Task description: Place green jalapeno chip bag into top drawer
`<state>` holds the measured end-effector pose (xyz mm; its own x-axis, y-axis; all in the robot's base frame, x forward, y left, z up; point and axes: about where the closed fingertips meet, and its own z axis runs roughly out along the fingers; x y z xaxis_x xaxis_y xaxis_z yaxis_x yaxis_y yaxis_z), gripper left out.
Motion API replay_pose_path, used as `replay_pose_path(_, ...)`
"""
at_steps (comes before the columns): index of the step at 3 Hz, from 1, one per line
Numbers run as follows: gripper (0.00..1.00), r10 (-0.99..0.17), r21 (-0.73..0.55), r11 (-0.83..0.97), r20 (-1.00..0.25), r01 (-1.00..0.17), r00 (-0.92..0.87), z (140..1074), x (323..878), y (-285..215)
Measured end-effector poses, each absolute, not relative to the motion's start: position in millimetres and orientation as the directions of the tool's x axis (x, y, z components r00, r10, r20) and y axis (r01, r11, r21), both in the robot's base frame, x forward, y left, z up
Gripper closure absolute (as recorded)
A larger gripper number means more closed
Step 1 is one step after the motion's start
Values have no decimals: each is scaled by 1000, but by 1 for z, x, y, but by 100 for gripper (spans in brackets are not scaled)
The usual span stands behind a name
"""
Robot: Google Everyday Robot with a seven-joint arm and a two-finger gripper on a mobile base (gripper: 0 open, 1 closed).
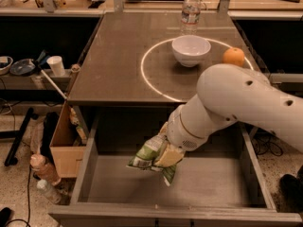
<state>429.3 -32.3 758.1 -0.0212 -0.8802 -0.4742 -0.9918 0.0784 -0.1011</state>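
Note:
The green jalapeno chip bag is crinkly green with a white printed panel. My gripper is shut on it and holds it inside the open top drawer, a little above the bare grey bottom, left of the middle. The bag hangs down and to the left from the gripper. My white arm reaches in from the right and hides part of the drawer's right back.
On the table top stand a white bowl, an orange and a water bottle. A brown cardboard box and bottles sit on the floor at the left of the drawer.

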Motion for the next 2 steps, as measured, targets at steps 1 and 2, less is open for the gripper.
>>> replay_pose_path(1,100,-895,-97,70,-445,-993,-20,741,430,-27)
replay_pose_path(2,100,-908,-84,65,-418,-994,-24,726,430,-22)
